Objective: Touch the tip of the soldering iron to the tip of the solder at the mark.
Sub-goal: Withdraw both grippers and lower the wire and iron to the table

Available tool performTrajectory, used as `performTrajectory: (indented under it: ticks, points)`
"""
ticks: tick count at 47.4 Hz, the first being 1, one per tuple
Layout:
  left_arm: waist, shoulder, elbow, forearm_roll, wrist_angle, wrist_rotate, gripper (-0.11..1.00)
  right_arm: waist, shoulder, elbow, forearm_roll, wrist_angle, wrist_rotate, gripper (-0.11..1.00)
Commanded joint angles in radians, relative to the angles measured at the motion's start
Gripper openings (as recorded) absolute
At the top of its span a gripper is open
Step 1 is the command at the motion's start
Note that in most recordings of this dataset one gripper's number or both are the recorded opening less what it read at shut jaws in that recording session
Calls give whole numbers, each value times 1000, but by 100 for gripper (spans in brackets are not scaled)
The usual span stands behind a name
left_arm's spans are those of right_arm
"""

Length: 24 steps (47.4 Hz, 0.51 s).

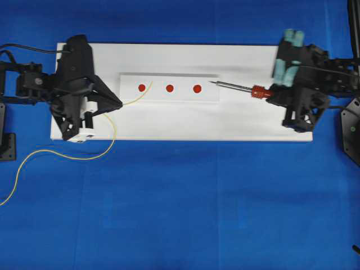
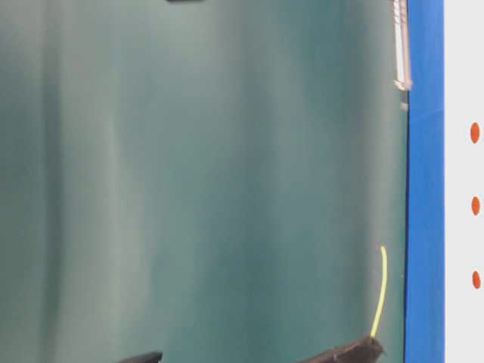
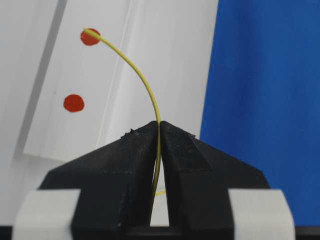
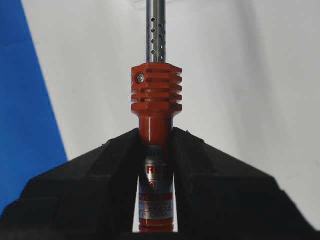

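Fingers of the left gripper (image 3: 159, 131) are pinching the solder (image 3: 142, 80), its tip curling over a red mark (image 3: 90, 37); the right gripper (image 4: 156, 142) is clamping the soldering iron (image 1: 239, 87), well apart. That springy wire may be swaying off the mark, spoiling the touch.

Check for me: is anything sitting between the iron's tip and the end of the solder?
Nothing visible. The soldering iron, held in the right gripper, points along the raised white strip toward the solder end by the leftmost red dot; only two flat red dots lie between.
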Motion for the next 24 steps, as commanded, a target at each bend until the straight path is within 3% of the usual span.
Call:
performTrajectory:
  ticks: [1,13,24]
  points:
    - [-2,-40,9,2,-23,-2,3,0,-51,9,-2,-23,12,6]
    - [-23,-74,38,2,-51,-5,3,15,-46,12,3,-87,31,6]
    - [-178,-78,48,2,-89,-5,3,201,-51,-9,17,-193,35,6]
